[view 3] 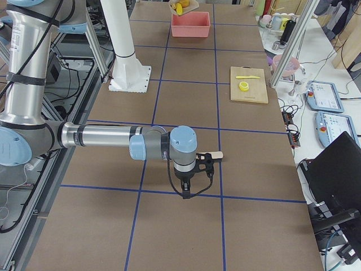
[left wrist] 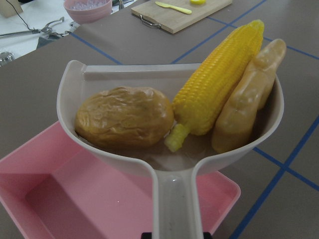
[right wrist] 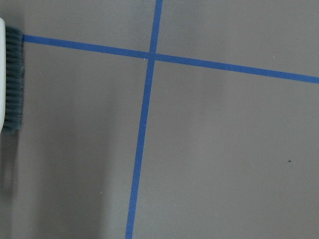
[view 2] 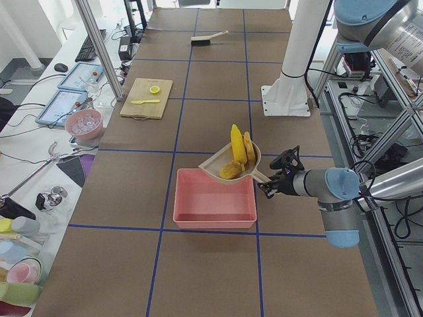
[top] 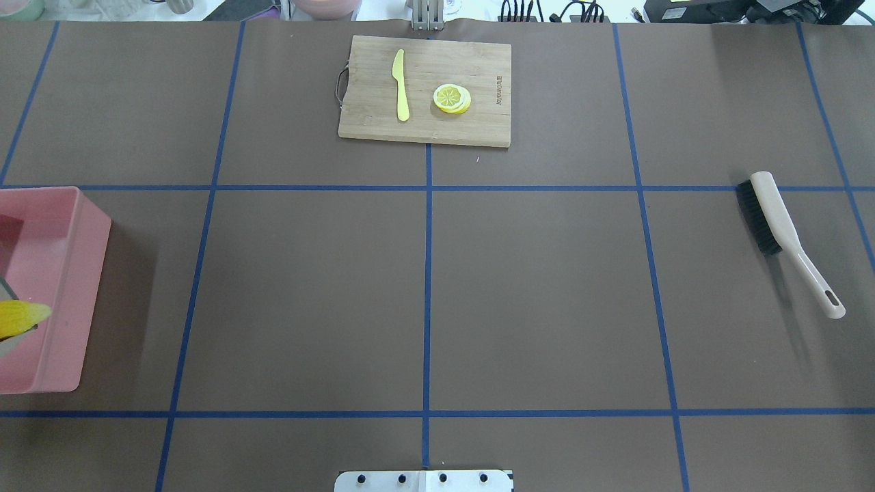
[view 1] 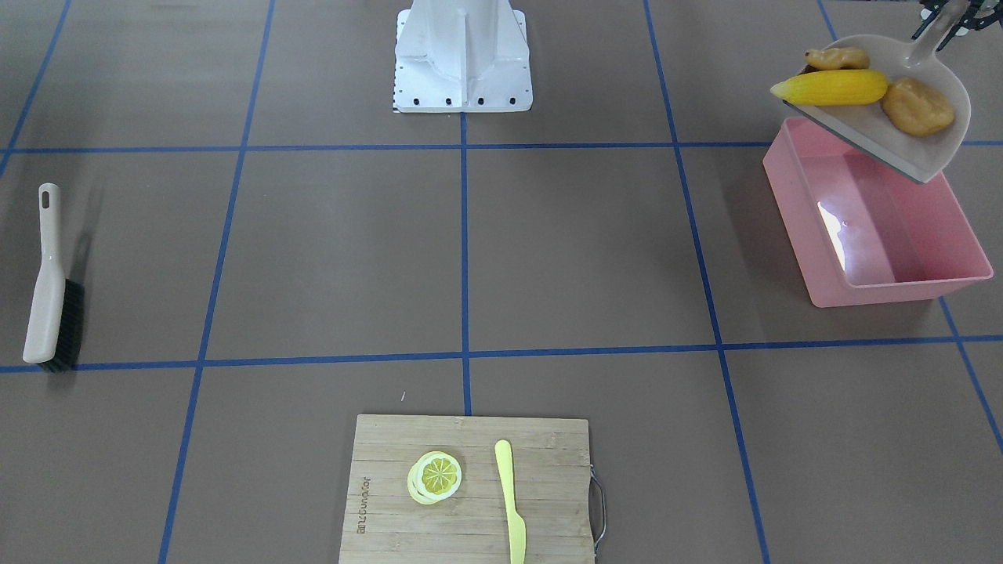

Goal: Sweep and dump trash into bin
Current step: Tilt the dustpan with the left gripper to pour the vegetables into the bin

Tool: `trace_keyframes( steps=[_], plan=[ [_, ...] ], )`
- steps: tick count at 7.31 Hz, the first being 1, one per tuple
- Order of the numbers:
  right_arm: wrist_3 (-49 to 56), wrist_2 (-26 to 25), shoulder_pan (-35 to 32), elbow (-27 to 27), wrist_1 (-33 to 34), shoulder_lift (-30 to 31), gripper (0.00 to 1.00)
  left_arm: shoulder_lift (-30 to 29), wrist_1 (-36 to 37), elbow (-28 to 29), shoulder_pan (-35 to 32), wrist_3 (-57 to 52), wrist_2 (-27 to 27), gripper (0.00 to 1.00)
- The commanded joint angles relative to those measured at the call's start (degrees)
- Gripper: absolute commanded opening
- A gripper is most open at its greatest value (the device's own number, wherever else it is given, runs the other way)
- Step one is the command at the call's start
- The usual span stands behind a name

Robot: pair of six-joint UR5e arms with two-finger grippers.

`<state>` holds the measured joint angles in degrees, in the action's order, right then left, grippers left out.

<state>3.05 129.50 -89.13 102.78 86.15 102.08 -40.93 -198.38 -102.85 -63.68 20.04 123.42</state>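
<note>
Step in hand, as judged: sweeping done, dump not yet made. The table (view 1: 548, 251) is taped into blue squares, and the bin (view 1: 901, 291) is set at its end on the robot's left; all positions are noted from the bin. The cutting board (view 1: 392, 486) is found well apart from the bin, at the table edge opposite the robot. The dustpan (view 1: 870, 129) is held in the air over the bin's robot-side end, with its lip reaching out above the bin's opening and its handle pointing away from the bin. The brush (view 1: 47, 290) is laid flat on the table at the end farthest from the bin. The left gripper (view 2: 269, 183) is clamped on the dustpan handle, just beside the bin. The right gripper (view 3: 189, 186) is seen only from the side, far from the bin and near the brush; it is wide open. All the trash is carried in the dustpan, above the bin and not in it: the corn cob (view 1: 834, 87) in the middle, the potato (view 1: 917, 106) and the ginger root (view 1: 837, 58) to either side, all lodged toward the back wall by the handle. The knife (view 1: 511, 501) and lemon slice (view 1: 435, 477) are left on the board, far from the bin. Next move, as judged: the dustpan is to be kept over the opening and its lip tipped downward until all three pieces slide out. The corn cob overhangs the pan's side, so a roll past the bin's rim is to be watched for.
</note>
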Motion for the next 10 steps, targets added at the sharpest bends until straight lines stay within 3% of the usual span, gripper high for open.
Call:
trace_keyframes(
  steps=[1,3,5,7,10],
  plan=[
    [0.1,0.1,0.0,-0.2,0.1,0.4,1.00,2.2,0.4,1.6,-1.2,0.4,1.6,0.00],
    [-0.1,0.0,0.1,-0.6,0.1,0.0,1.00,2.3,0.8,4.7,-1.4,1.9,7.0,0.00],
    [-0.2,0.1,0.1,-1.9,0.1,0.0,1.00,2.3,1.0,6.5,-1.5,2.2,8.0,0.00],
    [-0.1,0.1,0.1,-1.7,-0.1,-0.4,1.00,3.8,4.7,6.4,-2.3,2.2,14.2,0.00],
    [-0.3,0.0,0.1,-4.2,-1.2,-0.1,1.00,5.1,8.3,6.3,-2.6,2.1,15.7,0.00]
  ],
)
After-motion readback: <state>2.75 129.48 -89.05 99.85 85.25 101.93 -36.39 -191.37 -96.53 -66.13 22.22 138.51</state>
